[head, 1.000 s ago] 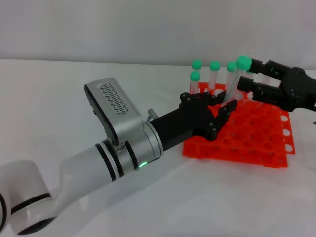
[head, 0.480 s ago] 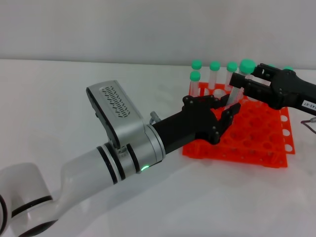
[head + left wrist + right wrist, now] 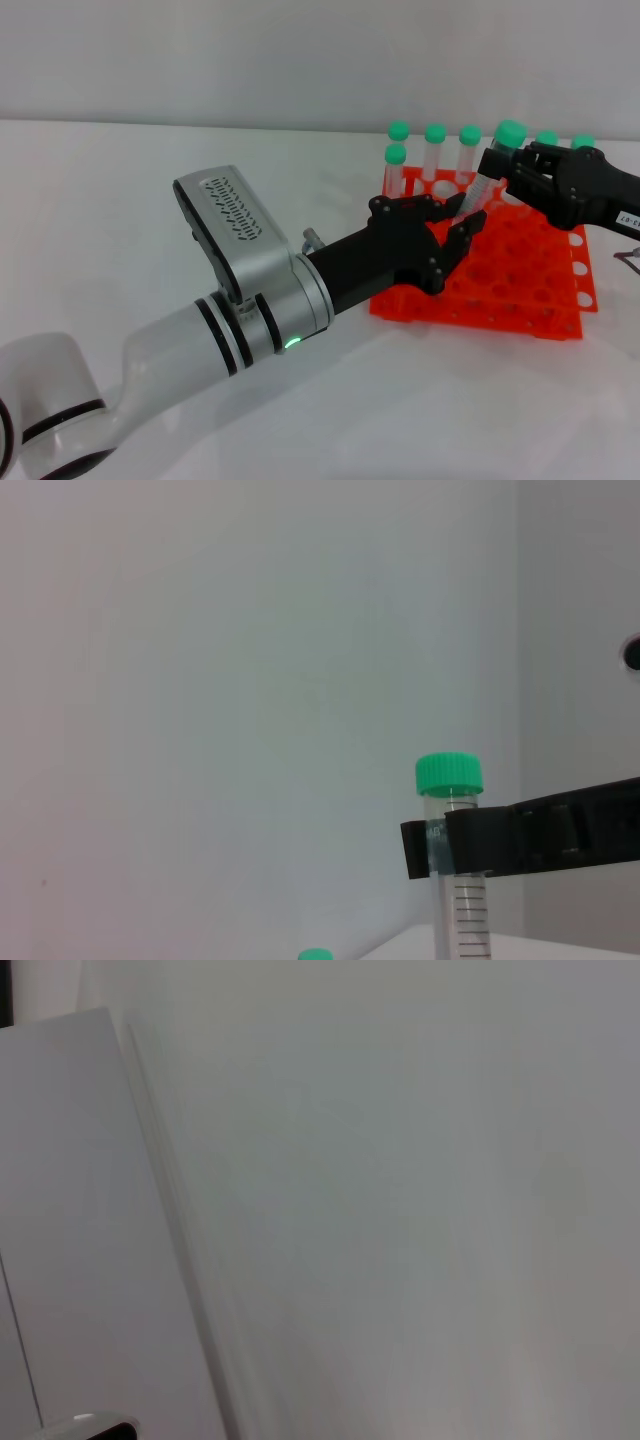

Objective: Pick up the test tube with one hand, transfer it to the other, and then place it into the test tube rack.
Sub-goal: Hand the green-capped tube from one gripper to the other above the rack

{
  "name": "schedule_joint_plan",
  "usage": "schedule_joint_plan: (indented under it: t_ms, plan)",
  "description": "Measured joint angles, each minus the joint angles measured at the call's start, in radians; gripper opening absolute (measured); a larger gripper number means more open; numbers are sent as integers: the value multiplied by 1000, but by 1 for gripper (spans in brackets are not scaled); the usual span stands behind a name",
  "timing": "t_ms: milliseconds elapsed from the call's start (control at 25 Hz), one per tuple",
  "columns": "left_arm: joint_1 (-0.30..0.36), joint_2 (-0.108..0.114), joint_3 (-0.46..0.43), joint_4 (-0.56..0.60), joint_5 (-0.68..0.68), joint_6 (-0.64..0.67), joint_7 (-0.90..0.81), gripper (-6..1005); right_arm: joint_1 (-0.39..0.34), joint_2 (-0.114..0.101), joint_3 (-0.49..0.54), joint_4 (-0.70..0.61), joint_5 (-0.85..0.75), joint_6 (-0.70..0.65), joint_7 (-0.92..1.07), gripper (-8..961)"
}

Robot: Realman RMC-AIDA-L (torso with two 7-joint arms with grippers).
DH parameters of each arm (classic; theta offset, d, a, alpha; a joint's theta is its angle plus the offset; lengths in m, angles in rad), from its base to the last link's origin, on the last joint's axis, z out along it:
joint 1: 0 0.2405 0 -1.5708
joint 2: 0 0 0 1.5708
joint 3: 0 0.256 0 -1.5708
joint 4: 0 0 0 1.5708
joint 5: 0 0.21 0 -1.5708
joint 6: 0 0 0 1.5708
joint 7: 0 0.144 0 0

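The test tube (image 3: 481,186), clear with a green cap, is held tilted above the back of the orange-red test tube rack (image 3: 520,292). My right gripper (image 3: 497,165), all black with a white label, is closing on the tube just below its cap. My left gripper (image 3: 462,212), black prongs on the white banded arm, still has its fingers around the tube's lower end. In the left wrist view the tube (image 3: 452,890) stands upright with a finger (image 3: 520,838) of the right gripper across it. The right wrist view shows only a blank wall and table.
Several other green-capped tubes (image 3: 435,150) stand upright in the rack's back rows, close behind and beside both grippers; one cap (image 3: 315,954) shows in the left wrist view. Many front holes of the rack hold nothing. The white table spreads to the left and front.
My right gripper has come in from the right and is closing on the tube below its cap. The tube has shifted slightly to the right. The left arm has barely moved.
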Motion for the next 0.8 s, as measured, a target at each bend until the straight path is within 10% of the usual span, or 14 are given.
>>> schedule_joint_plan:
  t_ms: [200, 800]
  plan:
    - [0, 0, -3, 1, 7, -13, 1, 191, -5, 2, 0, 1, 2, 0, -6, 197]
    - [6, -7, -27, 31, 0, -97, 123, 237, -5, 2, 10, 0, 9, 2, -15, 199]
